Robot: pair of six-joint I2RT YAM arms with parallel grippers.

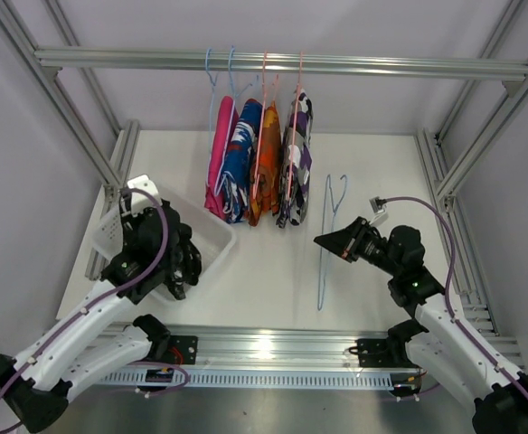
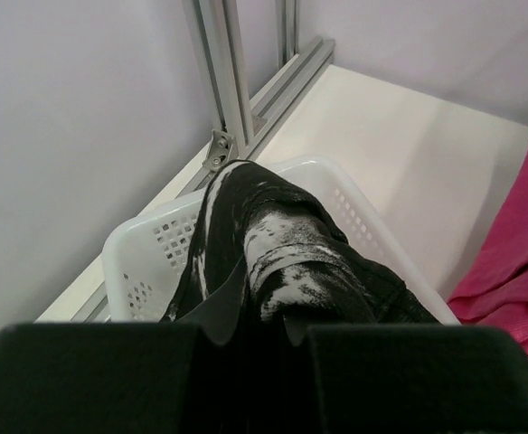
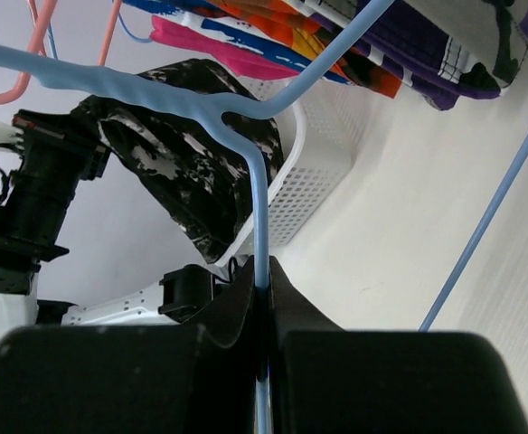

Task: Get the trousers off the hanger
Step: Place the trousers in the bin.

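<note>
Four trousers hang on hangers from the top rail (image 1: pixel 381 65): pink (image 1: pixel 219 167), blue-white-red patterned (image 1: pixel 242 158), orange (image 1: pixel 268 163) and dark purple-white patterned (image 1: pixel 297 163). My left gripper (image 2: pixel 257 330) is shut on the black trousers with white specks (image 2: pixel 291 262), which drape over the white basket (image 2: pixel 146 262). In the top view that gripper (image 1: pixel 178 271) sits over the basket (image 1: pixel 214 237). My right gripper (image 3: pixel 262 294) is shut on the wire of an empty blue hanger (image 3: pixel 259 226). It holds the hanger (image 1: pixel 322 271) off the rail, right of the hanging garments.
Aluminium frame posts stand at the left (image 1: pixel 61 99) and right (image 1: pixel 495 108). The frame corner (image 2: pixel 232 90) is just behind the basket. The pink garment (image 2: pixel 517 262) hangs close to the basket's right side. Bare white tabletop (image 1: pixel 273 280) lies between the arms.
</note>
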